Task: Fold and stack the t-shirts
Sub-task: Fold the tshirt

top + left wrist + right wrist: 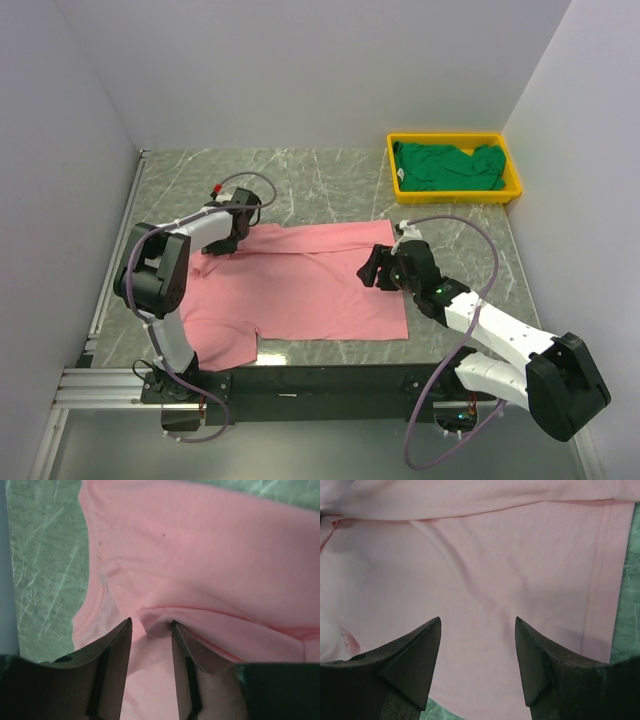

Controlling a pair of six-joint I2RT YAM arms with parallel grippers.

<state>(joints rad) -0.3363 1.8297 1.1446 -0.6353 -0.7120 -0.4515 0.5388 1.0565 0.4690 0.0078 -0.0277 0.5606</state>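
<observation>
The pink t-shirt (310,280) lies spread on the marble table, its far edge folded over towards the near side. My left gripper (230,242) is down at the shirt's far left corner. In the left wrist view, my left gripper (150,625) is open, with a raised fold of pink cloth (156,624) against the right fingertip and a small gap to the left one. My right gripper (373,270) hovers open over the shirt's right part. In its wrist view, my right gripper (478,621) has only flat pink cloth (485,570) below it. The dark green t-shirt (448,165) lies crumpled in the tray.
The yellow tray (455,193) stands at the far right of the table. White walls close in the left, right and back. A metal rail (118,250) runs along the table's left edge. Bare marble (310,180) shows beyond the pink shirt.
</observation>
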